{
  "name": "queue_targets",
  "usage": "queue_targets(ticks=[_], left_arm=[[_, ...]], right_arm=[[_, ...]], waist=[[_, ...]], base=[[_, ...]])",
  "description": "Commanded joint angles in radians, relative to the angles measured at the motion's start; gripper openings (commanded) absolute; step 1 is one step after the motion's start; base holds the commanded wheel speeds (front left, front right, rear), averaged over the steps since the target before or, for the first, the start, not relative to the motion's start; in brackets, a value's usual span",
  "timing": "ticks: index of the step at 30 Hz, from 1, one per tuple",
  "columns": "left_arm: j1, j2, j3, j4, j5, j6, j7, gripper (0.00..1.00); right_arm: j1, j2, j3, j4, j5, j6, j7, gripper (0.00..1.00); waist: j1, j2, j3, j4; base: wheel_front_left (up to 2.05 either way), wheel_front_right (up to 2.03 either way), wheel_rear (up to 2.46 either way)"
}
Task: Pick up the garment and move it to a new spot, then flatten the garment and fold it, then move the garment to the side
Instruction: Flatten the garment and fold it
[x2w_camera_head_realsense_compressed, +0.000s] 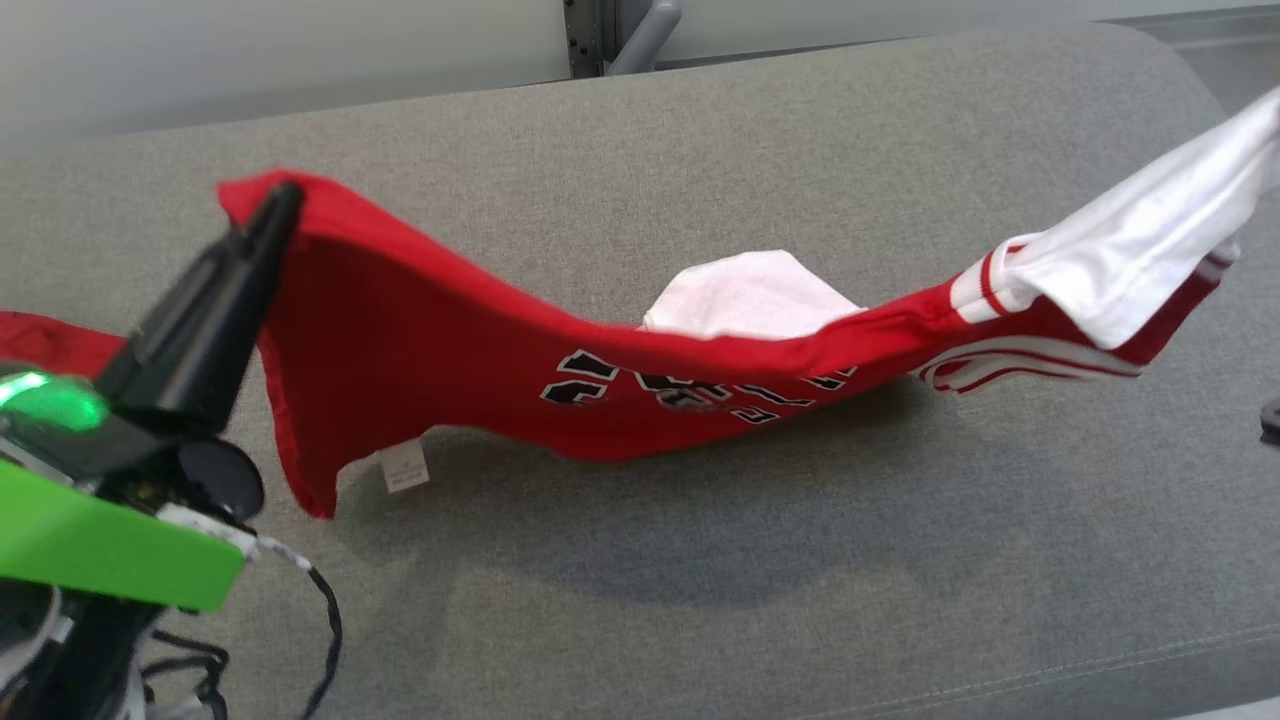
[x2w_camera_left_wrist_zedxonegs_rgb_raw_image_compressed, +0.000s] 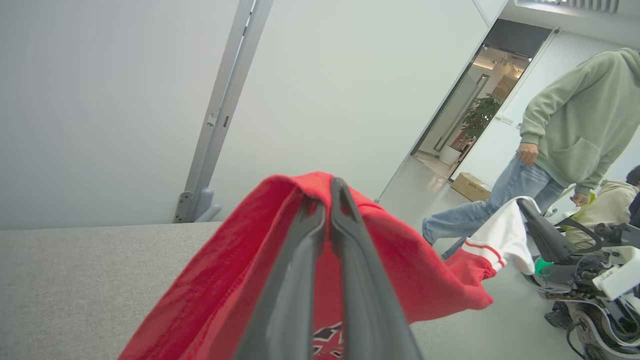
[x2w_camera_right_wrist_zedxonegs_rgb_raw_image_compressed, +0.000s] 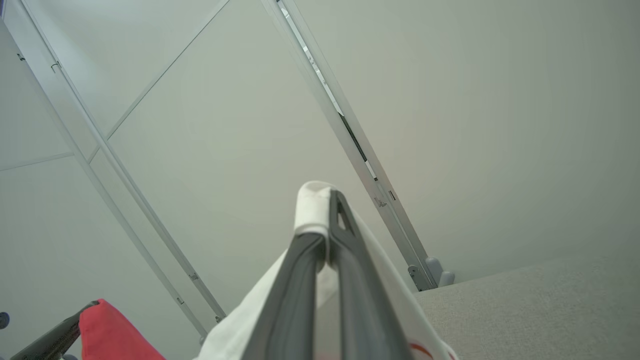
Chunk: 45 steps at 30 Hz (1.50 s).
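The garment (x2w_camera_head_realsense_compressed: 420, 340) is a red jersey with black lettering and white sleeves. It hangs stretched in a sagging line above the grey cushion (x2w_camera_head_realsense_compressed: 700, 600). My left gripper (x2w_camera_head_realsense_compressed: 285, 200) is shut on its red corner at the upper left, and its fingers (x2w_camera_left_wrist_zedxonegs_rgb_raw_image_compressed: 330, 192) pinch the red cloth (x2w_camera_left_wrist_zedxonegs_rgb_raw_image_compressed: 410, 260) in the left wrist view. My right gripper (x2w_camera_right_wrist_zedxonegs_rgb_raw_image_compressed: 325, 200) is shut on a white sleeve edge (x2w_camera_right_wrist_zedxonegs_rgb_raw_image_compressed: 312, 205), and it also appears in the left wrist view (x2w_camera_left_wrist_zedxonegs_rgb_raw_image_compressed: 525, 205). In the head view the white sleeve (x2w_camera_head_realsense_compressed: 1150, 240) runs off the right edge.
Another red cloth (x2w_camera_head_realsense_compressed: 40, 340) lies at the left edge of the cushion. A wall with a metal post (x2w_camera_left_wrist_zedxonegs_rgb_raw_image_compressed: 210, 130) stands behind it. A person in a green hoodie (x2w_camera_left_wrist_zedxonegs_rgb_raw_image_compressed: 585, 125) stands beyond the cushion's right end, near a cardboard box (x2w_camera_left_wrist_zedxonegs_rgb_raw_image_compressed: 470, 186).
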Motion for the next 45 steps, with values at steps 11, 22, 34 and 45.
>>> queue_targets(ticks=[11,22,34,45], left_arm=[[-0.701,0.093,-0.036,0.382,0.107,0.034,0.072,0.0],[-1.303,0.055,-0.09,1.106,0.303,-0.08,-0.331,0.0],[-1.262,0.07,-0.322,1.351,0.273,-0.129,-0.812,0.0],[-0.641,0.214,-0.46,1.099,0.146,-0.129,-0.858,0.0]], right_arm=[[-0.676,0.125,-0.012,0.28,-0.303,0.0,0.128,0.0],[-1.396,0.178,-0.12,0.92,-0.549,0.0,-0.222,0.0],[-1.407,0.18,0.118,1.131,-0.383,0.0,-0.483,0.0],[-0.465,0.082,0.149,0.613,-0.185,0.0,-0.448,0.0]], waist=[[0.0,-0.0001,0.285,0.038],[0.0,-0.0001,0.422,0.052],[0.0,-0.0001,0.464,0.022],[0.0,-0.0001,0.311,0.058]], base=[[0.0,0.0,0.0],[0.0,0.0,0.0],[0.0,0.0,0.0],[0.0,0.0,0.0]])
